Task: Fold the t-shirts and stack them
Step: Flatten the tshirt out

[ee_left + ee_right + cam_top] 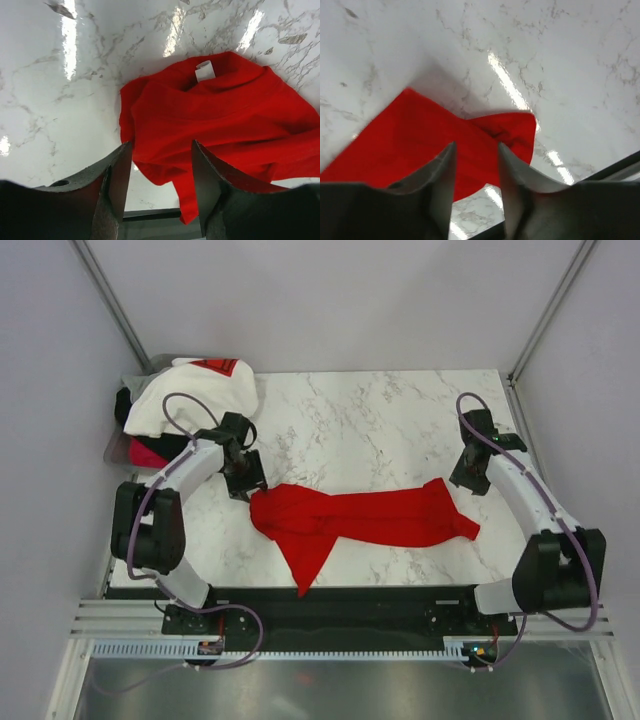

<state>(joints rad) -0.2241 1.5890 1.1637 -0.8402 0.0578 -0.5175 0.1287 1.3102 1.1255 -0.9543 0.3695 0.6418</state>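
A bright red t-shirt [360, 516] lies bunched in a long strip across the near middle of the marble table, one corner pointing toward the front edge. My left gripper [244, 480] hovers open and empty just behind its left end; in the left wrist view the shirt [225, 120] shows its white neck label [204, 71]. My right gripper [468, 476] hovers open and empty above and behind the right end, seen in the right wrist view [420, 135]. A white t-shirt with a red mark [192, 392] lies piled at the far left over a black one [124, 406] and a magenta one [146, 452].
The marble table [380, 430] is bounded by grey walls left, right and behind. A dark front rail [340, 602] runs along the near edge by the arm bases. The shirt pile sits on a grey tray [112, 448] at the left edge.
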